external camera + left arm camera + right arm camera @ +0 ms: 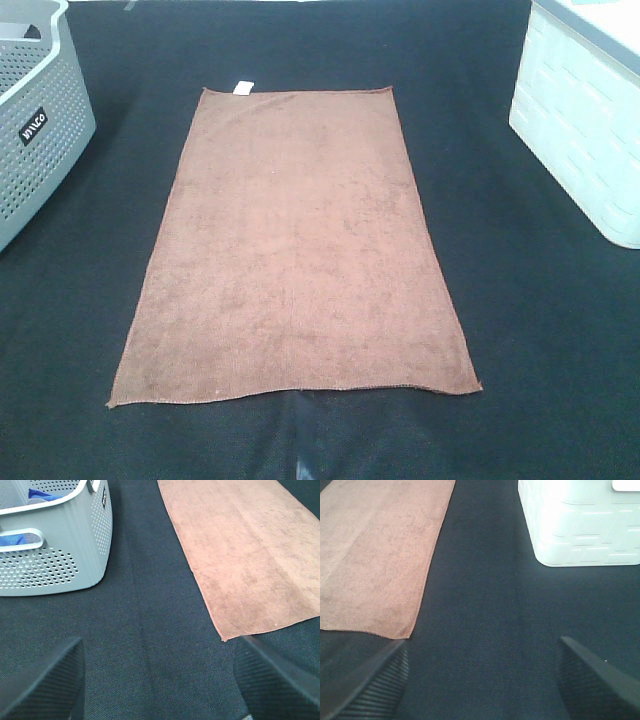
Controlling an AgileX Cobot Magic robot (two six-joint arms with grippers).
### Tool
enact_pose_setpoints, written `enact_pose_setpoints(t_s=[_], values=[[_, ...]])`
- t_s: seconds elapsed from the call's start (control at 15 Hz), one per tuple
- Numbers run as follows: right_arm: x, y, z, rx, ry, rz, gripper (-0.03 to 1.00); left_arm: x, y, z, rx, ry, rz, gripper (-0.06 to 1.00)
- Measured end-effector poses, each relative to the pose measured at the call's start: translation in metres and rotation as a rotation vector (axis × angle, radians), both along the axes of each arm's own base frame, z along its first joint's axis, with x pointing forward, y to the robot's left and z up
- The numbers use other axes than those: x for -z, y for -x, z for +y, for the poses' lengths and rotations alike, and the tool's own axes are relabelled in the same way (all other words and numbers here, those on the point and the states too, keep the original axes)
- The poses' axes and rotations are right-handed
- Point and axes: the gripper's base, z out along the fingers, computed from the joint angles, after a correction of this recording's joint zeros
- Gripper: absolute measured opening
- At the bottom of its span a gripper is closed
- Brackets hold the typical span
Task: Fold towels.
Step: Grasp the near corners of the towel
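Observation:
The reddish-brown towel [295, 250] lies flat and spread out on the black table, long side running away from me, with a small white tag [241, 87] at its far short edge. Neither gripper shows in the exterior high view. In the left wrist view the left gripper [159, 680] is open and empty over the black cloth, with the towel's near left corner [222, 639] just ahead of its one finger. In the right wrist view the right gripper [482, 680] is open and empty, with the towel's near right corner [410, 636] just ahead of one finger.
A grey perforated basket [35, 125] stands at the far left; it shows in the left wrist view [55, 555] with blue cloth inside. A white bin [585, 120] stands at the far right, also in the right wrist view [580, 525]. Black table cloth [540, 330] surrounds the towel.

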Motion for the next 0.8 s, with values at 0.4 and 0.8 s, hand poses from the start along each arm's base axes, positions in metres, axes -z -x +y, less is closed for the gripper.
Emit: enact_pose_setpoints(t_s=[0.4,0.8], values=[[0.0000,0.0000,0.0000,0.000,0.000,0.000,0.76,0.0000,0.0000,0.0000,0.000,0.000,0.000,0.78],[0.0000,0.0000,0.0000,0.000,0.000,0.000,0.76,0.0000,0.0000,0.0000,0.000,0.000,0.000,0.78]])
